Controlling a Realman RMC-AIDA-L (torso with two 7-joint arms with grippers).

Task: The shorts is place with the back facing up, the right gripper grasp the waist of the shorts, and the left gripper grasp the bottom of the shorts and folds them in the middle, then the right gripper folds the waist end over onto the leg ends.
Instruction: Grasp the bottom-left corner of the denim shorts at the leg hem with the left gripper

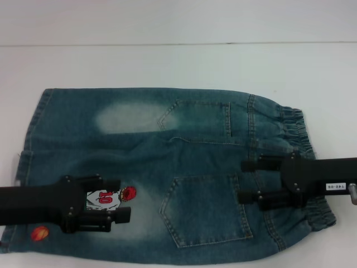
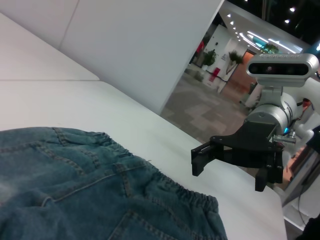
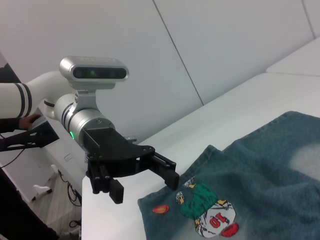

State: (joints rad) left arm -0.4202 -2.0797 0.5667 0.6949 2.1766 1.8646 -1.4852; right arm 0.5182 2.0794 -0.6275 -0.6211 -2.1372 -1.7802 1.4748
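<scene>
Nothing is folded yet: the shorts (image 1: 167,167) lie flat, back up, with the left tool (image 1: 117,202) released over their hem end and the right tool (image 1: 245,181) released over their waist.

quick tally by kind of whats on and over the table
shorts: 1
grippers: 2, the left gripper and the right gripper, both open above the denim
back pockets: 2
total: 5

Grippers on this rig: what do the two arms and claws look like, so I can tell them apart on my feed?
Both are black two-fingered claws. The right gripper sits on a black arm carrying a small white printed label. The left gripper has no label; behind it is a silver wrist with a green light ring, topped by a grey camera bar.
</scene>
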